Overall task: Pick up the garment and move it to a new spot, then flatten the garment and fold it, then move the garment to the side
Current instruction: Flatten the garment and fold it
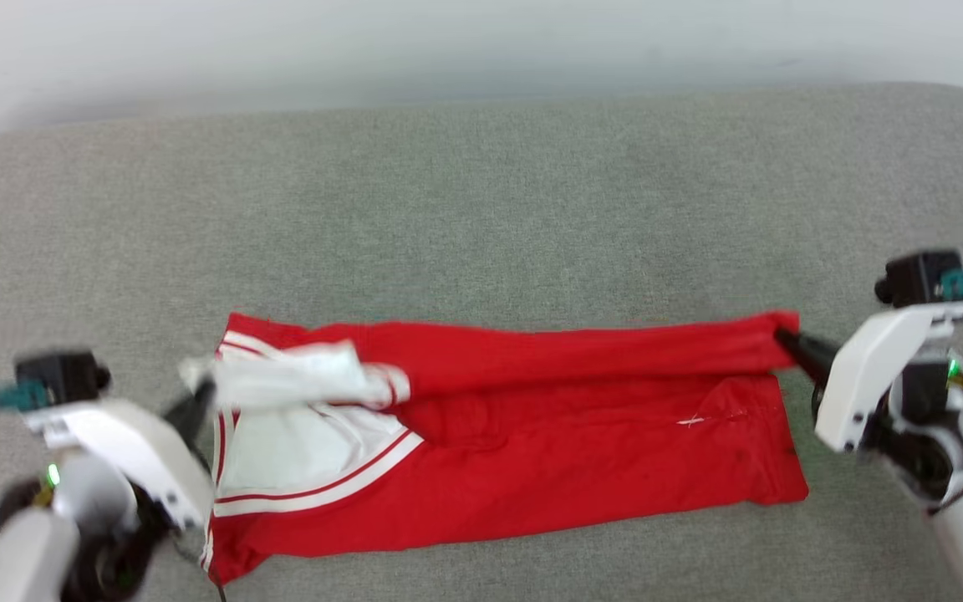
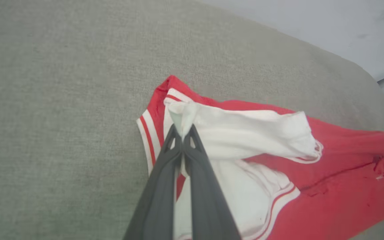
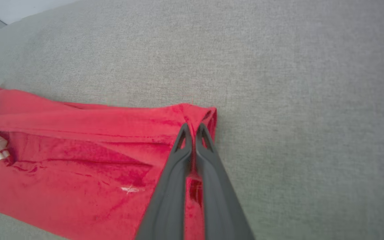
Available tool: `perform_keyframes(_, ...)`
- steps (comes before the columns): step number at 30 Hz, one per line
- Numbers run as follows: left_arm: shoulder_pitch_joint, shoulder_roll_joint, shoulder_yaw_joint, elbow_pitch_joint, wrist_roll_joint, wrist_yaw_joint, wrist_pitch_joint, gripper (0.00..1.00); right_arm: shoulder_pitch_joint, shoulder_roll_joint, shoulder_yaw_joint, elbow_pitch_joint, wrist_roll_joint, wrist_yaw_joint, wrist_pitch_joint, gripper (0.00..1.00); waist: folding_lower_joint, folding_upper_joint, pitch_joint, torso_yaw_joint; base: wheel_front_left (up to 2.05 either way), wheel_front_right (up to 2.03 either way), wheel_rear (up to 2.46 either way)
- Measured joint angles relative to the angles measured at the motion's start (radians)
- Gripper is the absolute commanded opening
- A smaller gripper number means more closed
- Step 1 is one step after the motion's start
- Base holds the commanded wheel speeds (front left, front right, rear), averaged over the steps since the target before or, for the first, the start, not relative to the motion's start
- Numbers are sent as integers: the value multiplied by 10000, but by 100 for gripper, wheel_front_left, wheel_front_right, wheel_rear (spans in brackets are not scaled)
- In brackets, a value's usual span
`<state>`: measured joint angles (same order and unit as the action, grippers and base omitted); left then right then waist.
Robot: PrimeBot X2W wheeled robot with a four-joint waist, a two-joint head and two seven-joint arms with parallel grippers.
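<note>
Red garment (image 1: 532, 435) flat, lengthwise on grey fabric surface (image 1: 481, 209). Left end effector (image 1: 201, 393) clamped on white sleeve (image 1: 298, 376) at 9 o'clock, right end effector (image 1: 787, 341) clamped on hem corner at 3 o'clock. Judged mid-fold; side move not yet done.

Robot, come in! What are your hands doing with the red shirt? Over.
Left gripper shut on white sleeve. Right gripper shut on red hem corner. The shirt lies half folded on grey cushion. Nothing in the way.
</note>
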<state>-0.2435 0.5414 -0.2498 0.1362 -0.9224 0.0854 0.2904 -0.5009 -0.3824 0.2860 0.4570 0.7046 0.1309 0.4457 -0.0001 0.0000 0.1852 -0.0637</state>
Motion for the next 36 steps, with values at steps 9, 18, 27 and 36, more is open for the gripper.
perform_keyframes(9,1499,-974,-470,637,-424,-38,-276,100,1436,345,52,702,198,0,-1045,100,0,0,-133,172,0,0,0)
perform_keyframes(18,1566,-1147,-399,1289,326,-169,-2044,100,2259,445,345,633,278,0,-2940,100,0,0,-532,108,0,0,0)
perform_keyframes(27,1727,-1333,-579,-483,1707,830,-3551,100,3044,-142,-675,-903,44,0,-2623,100,0,0,-1163,49,0,0,0)
perform_keyframes(36,1592,-1331,-742,-1848,3258,1841,-4669,100,3158,-443,-2468,-1522,-807,0,184,100,0,0,-1285,323,0,0,0)
